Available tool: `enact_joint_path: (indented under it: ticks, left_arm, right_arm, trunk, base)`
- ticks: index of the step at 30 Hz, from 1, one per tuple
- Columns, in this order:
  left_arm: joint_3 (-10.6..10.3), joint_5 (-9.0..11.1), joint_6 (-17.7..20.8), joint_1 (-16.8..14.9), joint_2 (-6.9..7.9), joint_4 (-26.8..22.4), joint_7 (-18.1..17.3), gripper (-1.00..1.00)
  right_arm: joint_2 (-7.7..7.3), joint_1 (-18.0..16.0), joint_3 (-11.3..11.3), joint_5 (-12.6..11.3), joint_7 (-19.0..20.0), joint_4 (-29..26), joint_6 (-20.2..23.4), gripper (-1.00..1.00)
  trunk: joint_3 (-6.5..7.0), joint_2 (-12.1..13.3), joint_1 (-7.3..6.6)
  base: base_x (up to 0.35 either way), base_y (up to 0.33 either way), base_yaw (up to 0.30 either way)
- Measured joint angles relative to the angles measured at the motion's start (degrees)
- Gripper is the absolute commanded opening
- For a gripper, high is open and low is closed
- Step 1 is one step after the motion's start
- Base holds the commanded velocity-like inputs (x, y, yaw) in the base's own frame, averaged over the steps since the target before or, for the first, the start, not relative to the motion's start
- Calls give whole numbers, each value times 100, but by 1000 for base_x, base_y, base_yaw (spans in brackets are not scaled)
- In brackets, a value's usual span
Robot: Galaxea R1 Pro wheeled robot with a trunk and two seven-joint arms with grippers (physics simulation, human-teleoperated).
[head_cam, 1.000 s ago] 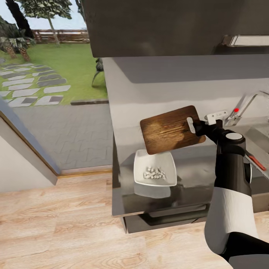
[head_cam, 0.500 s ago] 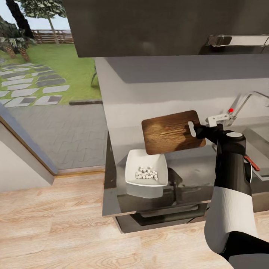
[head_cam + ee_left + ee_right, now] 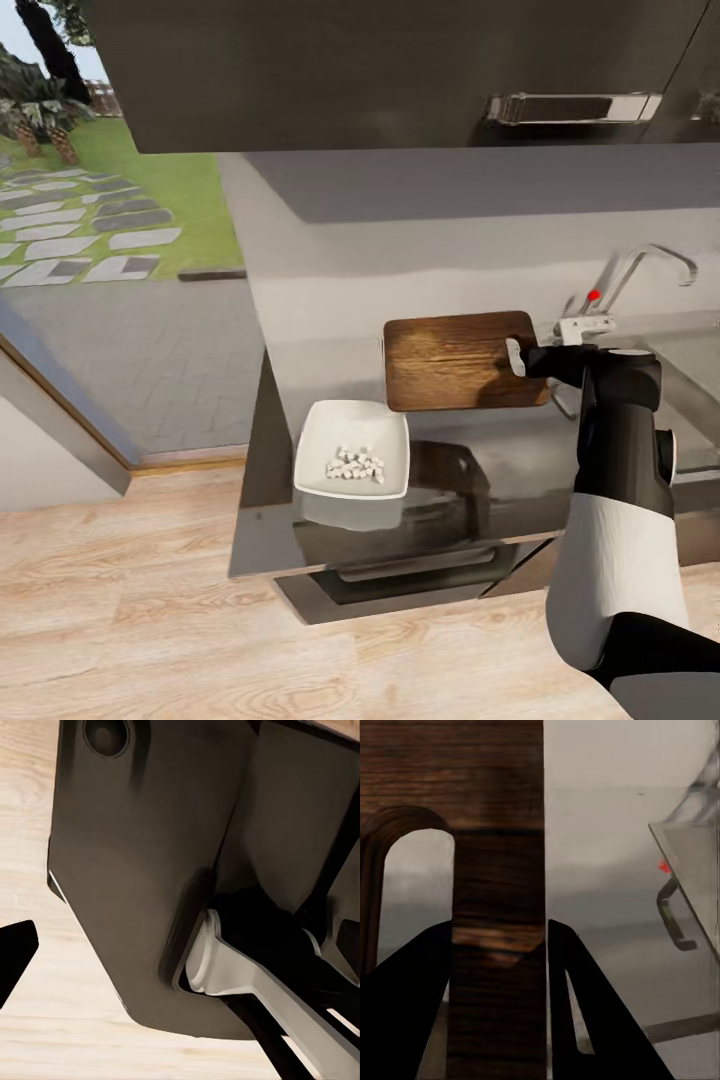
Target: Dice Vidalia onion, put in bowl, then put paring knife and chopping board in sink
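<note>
Levelled chopping board (image 3: 455, 361) now clear of bowl (image 3: 353, 463), clamped in right gripper (image 3: 522, 358).

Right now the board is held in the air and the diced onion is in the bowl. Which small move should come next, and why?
Probably carry the chopping board sideways toward the sink. The right gripper has its jaws clamped on the board's handle end, the board hangs above the countertop, and the diced onion already lies in the bowl.
</note>
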Motion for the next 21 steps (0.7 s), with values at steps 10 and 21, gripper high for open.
enact_joint_path:
  ticks: [10, 21]
  left_arm:
    - [0, 0, 0, 0, -14, 0, 0, 100]
    - [0, 0, 0, 0, -16, 0, 0, 100]
  right_arm:
    - [-7, -307, 4, 22, -1, -1, 599, -100]
    - [-9, -408, 0, 25, -8, 0, 667, -100]
  trunk:
    - [0, 0, 0]
    - [0, 0, 0]
  base:
    - [0, -310, 0]
    - [0, -311, 0]
